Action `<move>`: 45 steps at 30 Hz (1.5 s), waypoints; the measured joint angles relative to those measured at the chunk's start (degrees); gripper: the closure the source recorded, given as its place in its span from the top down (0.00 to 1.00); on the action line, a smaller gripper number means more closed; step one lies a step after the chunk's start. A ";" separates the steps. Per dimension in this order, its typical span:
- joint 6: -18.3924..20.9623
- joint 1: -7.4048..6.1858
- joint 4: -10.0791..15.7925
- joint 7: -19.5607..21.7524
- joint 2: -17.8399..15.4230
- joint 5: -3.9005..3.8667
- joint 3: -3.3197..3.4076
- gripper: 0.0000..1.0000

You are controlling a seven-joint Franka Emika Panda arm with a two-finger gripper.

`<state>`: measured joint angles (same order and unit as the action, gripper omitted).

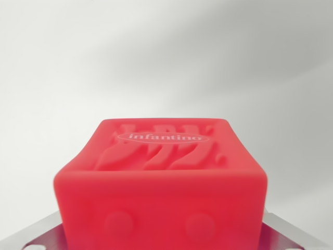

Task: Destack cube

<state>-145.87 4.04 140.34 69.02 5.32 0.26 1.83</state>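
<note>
Wrist view, left to right: a metal gripper finger (pixel 36 234) edges into the lower left corner, a red soft cube (pixel 161 182) embossed "infantino" fills the centre bottom, and a second metal part (pixel 291 232) shows at lower right. The cube sits between the two, seemingly pinched, though no contact is visible, so the grip cannot be confirmed. Only a blank pale surface (pixel 166 57) lies behind, suggesting the cube is lifted clear of its stack.
</note>
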 joint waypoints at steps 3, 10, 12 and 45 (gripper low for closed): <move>0.17 0.22 -1.06 -0.28 0.89 0.03 0.15 0.00; 0.61 0.74 -3.47 -0.80 2.88 0.15 0.42 0.00; 0.76 0.89 -4.20 -0.96 3.46 0.18 0.50 0.00; 3.52 3.82 -15.97 -2.87 12.46 0.71 0.80 0.00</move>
<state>-142.35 7.86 124.37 66.14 17.78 0.97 2.63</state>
